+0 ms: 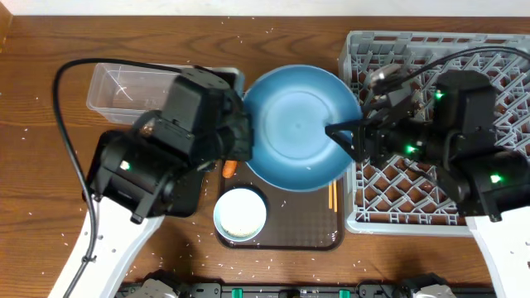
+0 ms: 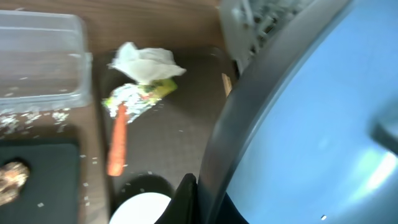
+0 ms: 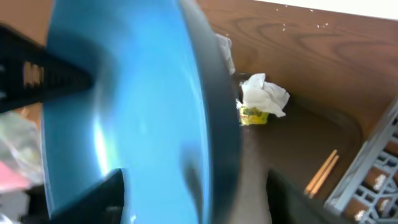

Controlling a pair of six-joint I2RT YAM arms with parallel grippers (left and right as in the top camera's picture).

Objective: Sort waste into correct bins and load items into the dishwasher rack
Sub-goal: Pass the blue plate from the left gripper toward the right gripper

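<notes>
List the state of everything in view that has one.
blue plate, held above the brown tray between both grippers.
left gripper, jaws shut on the plate's rim.
right gripper, jaws straddle the opposite rim; grip unclear.
clear tub, upright, unlidded.
black tray, holds a brown lump.
white bowl, upright on brown tray.
chopsticks, lying on brown tray.
carrot piece, lying on brown tray.
</notes>
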